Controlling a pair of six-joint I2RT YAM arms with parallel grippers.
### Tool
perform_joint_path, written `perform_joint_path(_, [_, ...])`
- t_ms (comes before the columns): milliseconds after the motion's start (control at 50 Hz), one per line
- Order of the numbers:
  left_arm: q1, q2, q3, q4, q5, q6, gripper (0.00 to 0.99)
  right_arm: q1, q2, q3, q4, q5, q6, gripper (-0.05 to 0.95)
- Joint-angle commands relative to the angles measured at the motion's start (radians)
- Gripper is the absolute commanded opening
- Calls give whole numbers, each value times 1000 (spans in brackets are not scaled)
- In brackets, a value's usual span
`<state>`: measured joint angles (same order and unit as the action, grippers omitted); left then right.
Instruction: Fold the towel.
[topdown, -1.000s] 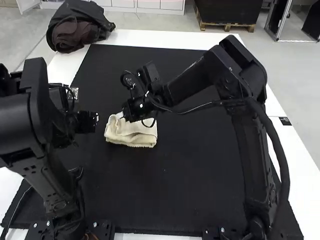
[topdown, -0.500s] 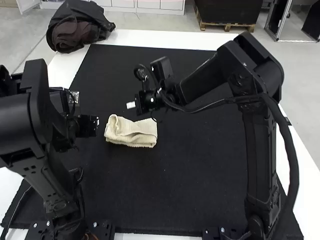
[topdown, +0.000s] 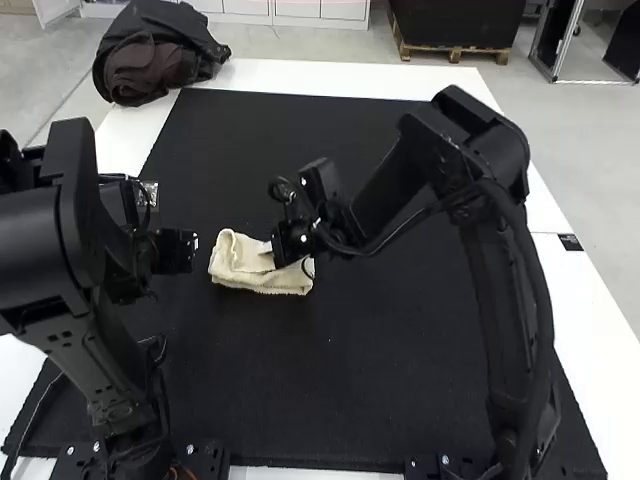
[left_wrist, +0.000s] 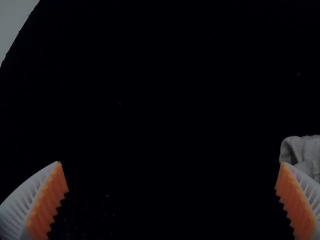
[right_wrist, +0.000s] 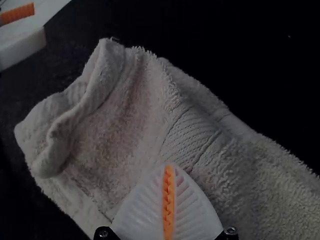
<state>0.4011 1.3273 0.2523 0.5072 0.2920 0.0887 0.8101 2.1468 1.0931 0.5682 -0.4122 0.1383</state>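
Finding the towel (topdown: 255, 277) lying folded, left end curled, left of centre on the mat (topdown: 380, 370). Risking a dragged top layer by sweeping the right gripper (right_wrist: 170, 167), seemingly pinched together over the cloth, too low. Keeping the left gripper (left_wrist: 171, 162) spread wide, just left. Having mat stretching widely right, near and far, toward the white table (topdown: 330, 80).
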Motion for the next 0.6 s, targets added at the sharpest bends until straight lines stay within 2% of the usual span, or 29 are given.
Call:
perform_joint_path(0, [7,-19,4,13,6,-7,974,27,24,-16,38,-2,-2,-25])
perform_joint_path(320, [7,-19,8,22,7,-7,974,58,117,-55,176,0,14,-25])
perform_joint_path(500, [7,-20,19,40,10,-33,974,50,53,-56,174,-2,43,-25])
perform_joint_path(580, [8,-25,45,16,10,-35,974,47,-31,-70,153,-4,43,-25])
